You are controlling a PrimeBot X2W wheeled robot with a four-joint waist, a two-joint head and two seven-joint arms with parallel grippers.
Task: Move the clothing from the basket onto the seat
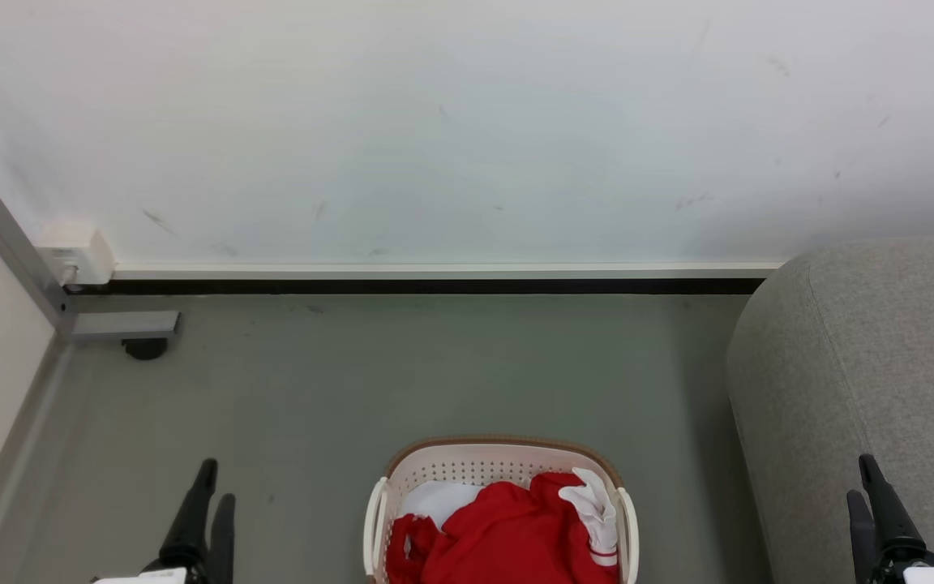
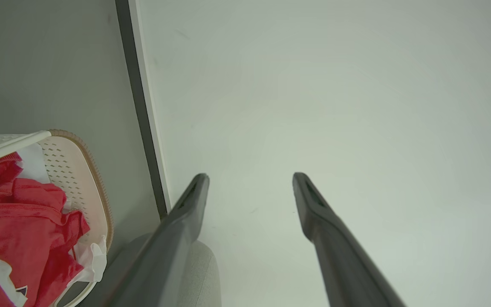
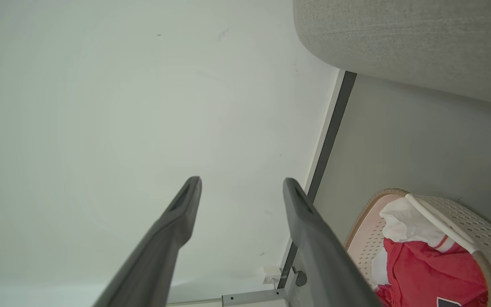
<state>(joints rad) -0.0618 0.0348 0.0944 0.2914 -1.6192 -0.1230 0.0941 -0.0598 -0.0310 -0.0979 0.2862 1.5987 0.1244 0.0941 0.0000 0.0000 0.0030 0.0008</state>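
Left fingers (image 1: 195,511) parted, right fingers (image 1: 884,503) parted, clothing (image 1: 507,535) inside basket (image 1: 467,470), floor (image 1: 434,365) around

Home-like room: grey sofa (image 1: 864,365), laundry basket (image 1: 475,470)

Near half of basket (image 1: 467,469) off-frame

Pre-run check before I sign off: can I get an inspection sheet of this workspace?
Surface: grey floor, faintly marked.
Job's things: basket on the floor, holding red clothing; sofa to its right, apart.
Clutter: pale cloth in the basket too.
Grippers: left gripper and right gripper both open, empty.
Cables: short white one at the white box.
Surroundings: scuffed white wall, dark skirting, white box and metal frame at the left.
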